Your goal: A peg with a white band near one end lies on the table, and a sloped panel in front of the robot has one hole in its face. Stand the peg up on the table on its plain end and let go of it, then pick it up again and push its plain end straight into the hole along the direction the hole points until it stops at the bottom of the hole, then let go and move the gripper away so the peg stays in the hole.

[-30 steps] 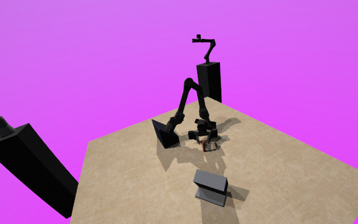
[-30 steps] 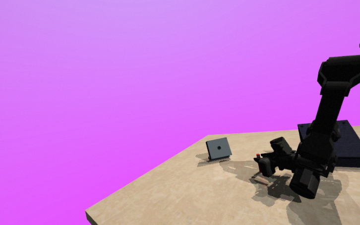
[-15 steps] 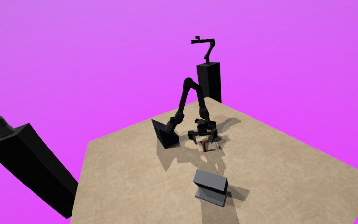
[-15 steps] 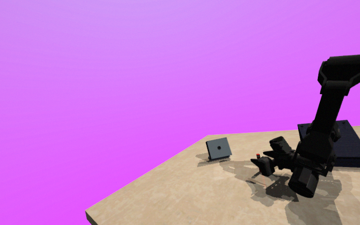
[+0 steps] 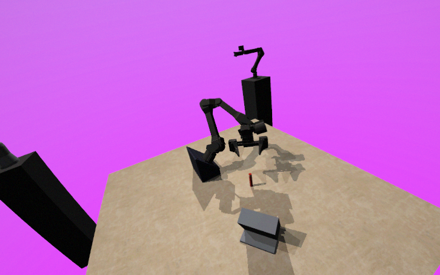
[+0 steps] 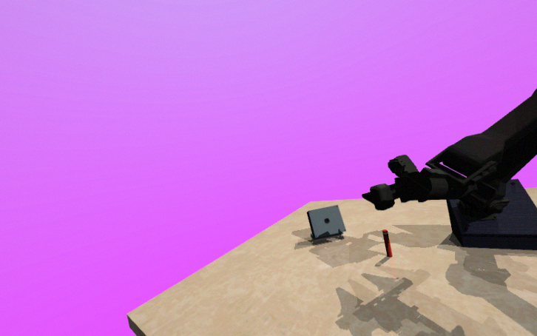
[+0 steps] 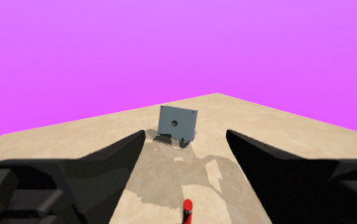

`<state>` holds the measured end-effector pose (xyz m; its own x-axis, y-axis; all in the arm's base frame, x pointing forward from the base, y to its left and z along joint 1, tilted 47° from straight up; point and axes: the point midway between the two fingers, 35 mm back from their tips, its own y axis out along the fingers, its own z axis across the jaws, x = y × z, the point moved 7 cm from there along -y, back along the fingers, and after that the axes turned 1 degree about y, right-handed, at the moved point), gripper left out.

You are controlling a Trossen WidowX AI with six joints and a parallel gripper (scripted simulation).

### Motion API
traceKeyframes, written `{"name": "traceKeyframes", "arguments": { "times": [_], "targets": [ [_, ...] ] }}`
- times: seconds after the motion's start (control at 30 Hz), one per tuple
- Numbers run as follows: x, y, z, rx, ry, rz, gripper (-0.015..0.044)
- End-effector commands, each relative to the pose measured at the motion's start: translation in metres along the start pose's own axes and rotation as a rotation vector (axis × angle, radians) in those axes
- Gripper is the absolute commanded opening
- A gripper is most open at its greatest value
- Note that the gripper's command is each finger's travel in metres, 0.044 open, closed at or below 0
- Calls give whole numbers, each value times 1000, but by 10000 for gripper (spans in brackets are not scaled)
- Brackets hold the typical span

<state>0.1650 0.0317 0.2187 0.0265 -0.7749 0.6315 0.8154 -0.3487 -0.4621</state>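
Note:
The red peg (image 5: 250, 180) (image 6: 387, 243) (image 7: 187, 213) stands upright on the table (image 5: 155, 207) (image 6: 237, 289), its banded end up and its plain end down. My gripper (image 5: 249, 155) (image 6: 370, 197) (image 7: 184, 133) is wide open and empty. It is raised above the table, higher than the peg's top and back toward the robot base, touching nothing. The sloped grey panel (image 5: 259, 221) (image 6: 318, 227) (image 7: 185, 130) stands beyond the peg. Its hole (image 6: 326, 220) (image 7: 174, 123) is empty and faces the robot; the top view shows only the panel's back. The peg's lower part is cut off in the wrist view.
The dark wedge-shaped robot base (image 5: 205, 171) (image 6: 495, 240) is behind the peg, opposite the panel. A black pillar (image 5: 256, 100) carrying another arm stands past the table's far corner, and another black pillar (image 5: 42, 210) stands off the left edge. Arm shadows fall around the peg.

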Motion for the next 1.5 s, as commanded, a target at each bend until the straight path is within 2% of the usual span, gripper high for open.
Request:
{"name": "traceKeyframes", "arguments": {
  "times": [0.0,0.17,0.43,0.97,1.47],
  "targets": [
    [25,-11,-7,33,-20,-19,440],
    [24,-10,-7,24,-36,-6,440],
    [16,4,-4,-79,-205,170,440],
    [4,33,-6,-234,-405,635,440],
    [3,58,-8,-229,-345,1098,440]
  ]
}}
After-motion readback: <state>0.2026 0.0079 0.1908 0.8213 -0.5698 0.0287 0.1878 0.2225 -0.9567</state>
